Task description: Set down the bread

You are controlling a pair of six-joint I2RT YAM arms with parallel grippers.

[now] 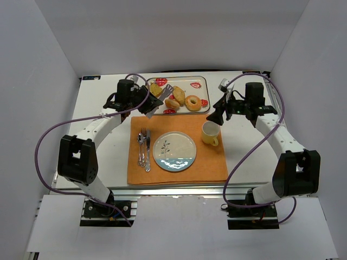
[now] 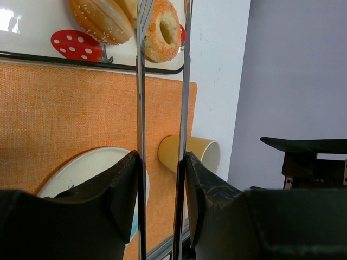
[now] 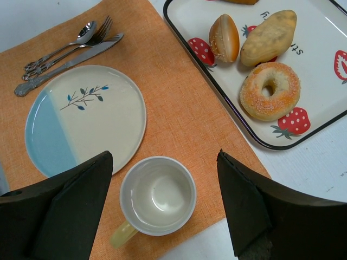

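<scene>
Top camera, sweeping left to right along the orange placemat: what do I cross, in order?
On the placemat: cutlery → plate → yellow cup.

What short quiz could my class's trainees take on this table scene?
1. True or false: the plate is bare.
2. The left gripper holds: A a sponge, B tongs, C a bottle?
3. Where do the longer roll and the rounder roll lie?
Key: 1 true; 2 B; 3 in the tray, next to the bagel.
</scene>
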